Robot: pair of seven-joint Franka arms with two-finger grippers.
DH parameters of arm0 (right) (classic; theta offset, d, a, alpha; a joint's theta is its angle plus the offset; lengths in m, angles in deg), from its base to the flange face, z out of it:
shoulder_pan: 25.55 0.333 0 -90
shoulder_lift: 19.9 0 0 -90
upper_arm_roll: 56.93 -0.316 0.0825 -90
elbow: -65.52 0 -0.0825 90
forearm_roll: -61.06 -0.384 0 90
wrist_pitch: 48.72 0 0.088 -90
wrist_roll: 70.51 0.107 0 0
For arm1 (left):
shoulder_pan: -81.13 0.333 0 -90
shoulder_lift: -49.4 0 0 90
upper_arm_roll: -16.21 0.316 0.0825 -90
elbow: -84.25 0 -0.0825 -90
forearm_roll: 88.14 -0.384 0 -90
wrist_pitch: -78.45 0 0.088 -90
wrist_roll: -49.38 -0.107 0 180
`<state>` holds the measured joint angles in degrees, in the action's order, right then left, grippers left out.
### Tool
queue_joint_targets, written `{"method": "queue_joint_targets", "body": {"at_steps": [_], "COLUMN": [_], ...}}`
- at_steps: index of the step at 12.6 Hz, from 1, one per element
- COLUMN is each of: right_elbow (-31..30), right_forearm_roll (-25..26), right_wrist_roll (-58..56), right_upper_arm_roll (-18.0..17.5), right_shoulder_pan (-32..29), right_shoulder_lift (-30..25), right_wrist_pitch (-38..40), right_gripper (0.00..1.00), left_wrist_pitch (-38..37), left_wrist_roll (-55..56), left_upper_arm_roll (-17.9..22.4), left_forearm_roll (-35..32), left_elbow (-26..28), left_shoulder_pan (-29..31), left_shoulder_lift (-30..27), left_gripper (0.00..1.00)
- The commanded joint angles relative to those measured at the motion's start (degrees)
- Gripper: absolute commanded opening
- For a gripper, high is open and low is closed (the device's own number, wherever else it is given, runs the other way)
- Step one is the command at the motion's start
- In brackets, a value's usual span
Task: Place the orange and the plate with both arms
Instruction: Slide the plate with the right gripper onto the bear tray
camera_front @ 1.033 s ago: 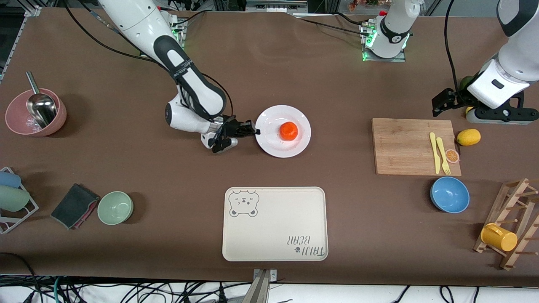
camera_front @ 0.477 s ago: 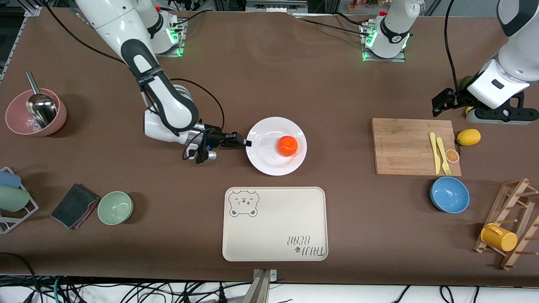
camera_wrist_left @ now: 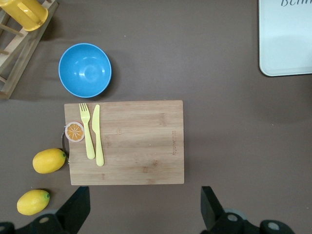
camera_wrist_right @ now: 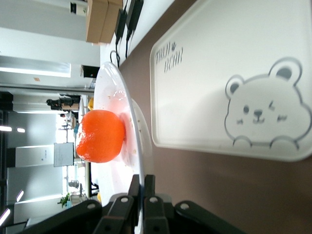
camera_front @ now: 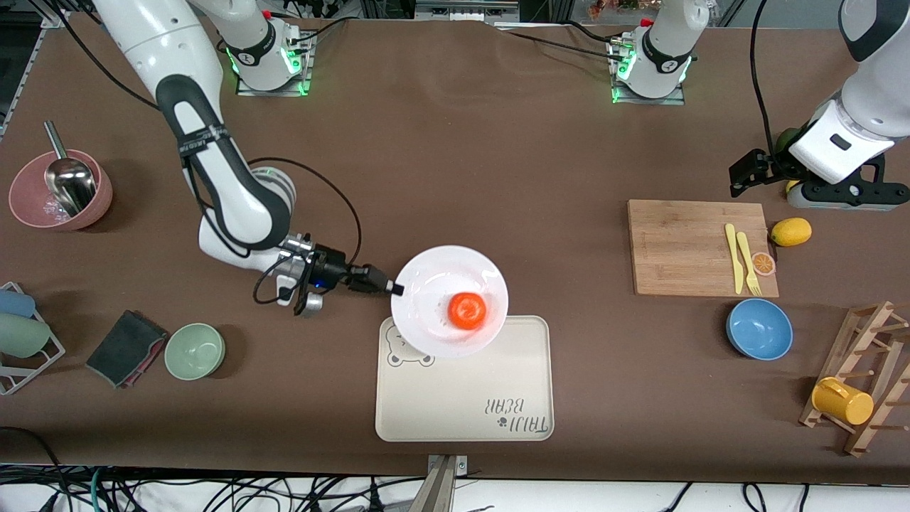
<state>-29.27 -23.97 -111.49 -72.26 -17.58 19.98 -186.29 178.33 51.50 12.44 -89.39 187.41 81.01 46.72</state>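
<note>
While the right pincer (camera_front: 393, 289) is pinching the rim of the round glossy white plate (camera_front: 426, 277), it is carrying that plate in the air over the edge of the beige rectangular bear-printed tray (camera_front: 462, 398) on the brown bench (camera_front: 498, 142). The small round orange-red fruit (camera_front: 467, 311) is sitting loose in the plate's well. Because the grip is taking only one edge, any tilt or jolt is likely to roll the orange off, or let the plate slip. The left arm is waiting, its pincer (camera_wrist_left: 141, 209) spread wide over the bamboo cutting board (camera_wrist_left: 127, 142).
</note>
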Motion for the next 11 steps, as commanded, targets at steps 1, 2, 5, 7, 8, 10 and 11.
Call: {"method": "queue_joint_targets", "body": {"at_steps": [1, 2, 5, 7, 8, 10, 11], "right_elbow": [12.5, 14.2, 18.2, 20.4, 21.0, 21.4, 21.4], "right_forearm_roll": [-0.9, -1.0, -0.8, -0.7, -0.7, -0.7, -0.7], "right_wrist_roll": [-0.6, -0.5, 1.9, 1.9, 2.0, 2.0, 2.0], "right_upper_arm_roll": [-0.5, 0.4, 1.3, 1.3, 1.3, 1.3, 1.3], "right_shoulder_pan": [-0.7, -0.7, -0.2, 1.2, 2.0, 2.7, 3.3], "right_shoulder_lift": [10.4, 11.9, 16.1, 18.7, 19.7, 20.9, 21.1], "right_wrist_pitch": [0.6, 0.6, 0.5, -2.1, -2.9, -3.9, -4.5], "right_gripper": [0.00, 0.00, 0.00, 0.00, 0.00, 0.00, 0.00], "left_wrist_pitch": [-0.6, -0.6, -0.6, -0.6, -0.6, -1.2, -1.3], "left_wrist_roll": [0.6, 0.3, 0.3, 0.3, 0.3, 0.3, 0.6], "left_upper_arm_roll": [-0.2, -0.3, -0.4, -0.4, -0.4, -0.4, -0.4], "left_forearm_roll": [-1.4, -1.4, -1.4, -1.4, -1.4, -1.4, -1.4], "left_elbow": [-0.9, -0.9, -0.9, -0.9, -0.9, -0.9, -0.9], "left_shoulder_pan": [-0.1, -0.2, -0.2, -0.1, -0.1, -0.1, -0.1], "left_shoulder_lift": [0.1, 0.1, 0.1, 0.1, 0.1, 0.0, 0.0], "left_gripper": [1.00, 1.00, 1.00, 1.00, 1.00, 1.00, 1.00]}}
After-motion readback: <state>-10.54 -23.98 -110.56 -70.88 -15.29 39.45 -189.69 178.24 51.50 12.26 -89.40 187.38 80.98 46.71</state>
